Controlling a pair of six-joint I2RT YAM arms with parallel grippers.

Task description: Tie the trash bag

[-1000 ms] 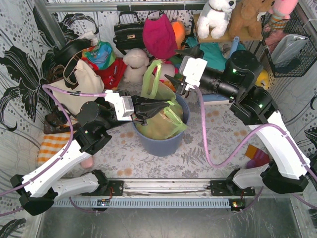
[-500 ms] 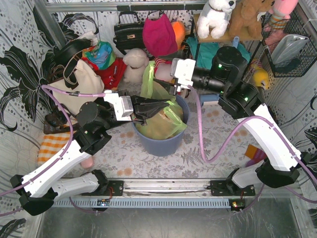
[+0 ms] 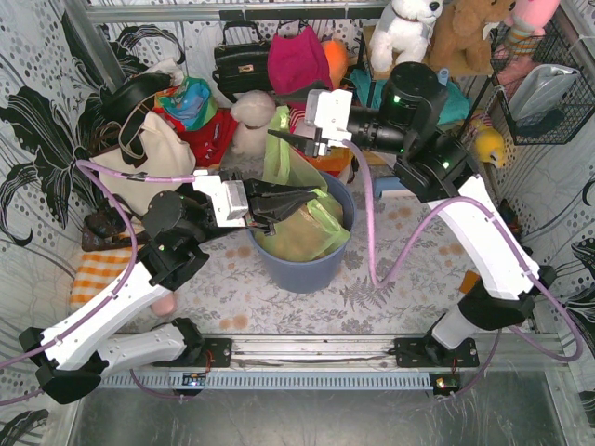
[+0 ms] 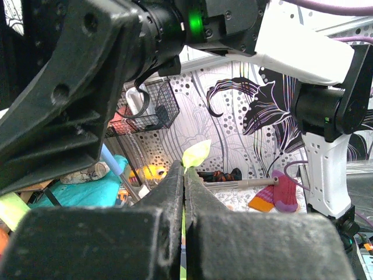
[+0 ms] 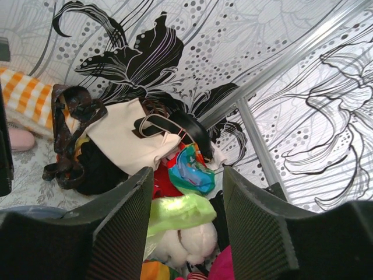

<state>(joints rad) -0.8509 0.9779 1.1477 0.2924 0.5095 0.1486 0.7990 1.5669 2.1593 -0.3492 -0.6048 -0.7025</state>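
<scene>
Grey floral cloth covers the table in the top view, where a round blue-grey bin [image 3: 307, 269] of smooth hard plastic stands in the middle. The trash bag [image 3: 307, 232] sits inside it, thin glossy green film with crumpled tan paper showing through and one tall limp flap rising at the back. The left gripper [image 3: 316, 195] reaches over the rim, and the right gripper [image 3: 284, 137] hovers by the flap's top. A cream tote bag [image 3: 158, 153] lies well off to the left.

From the left wrist, the left gripper [image 4: 184, 175] is pinched tight on a sliver of the trash bag [image 4: 195, 154]. Film this thin could slip out or tear if pulled hard.

From the right wrist, the right gripper [image 5: 186, 175] stands partly open, gripping nothing, with the trash bag [image 5: 178, 210] flap seen between its fingers. Being floppy, the flap may fold away as the jaws close. A strong tug could also drag the bag out or tip the bin.
</scene>
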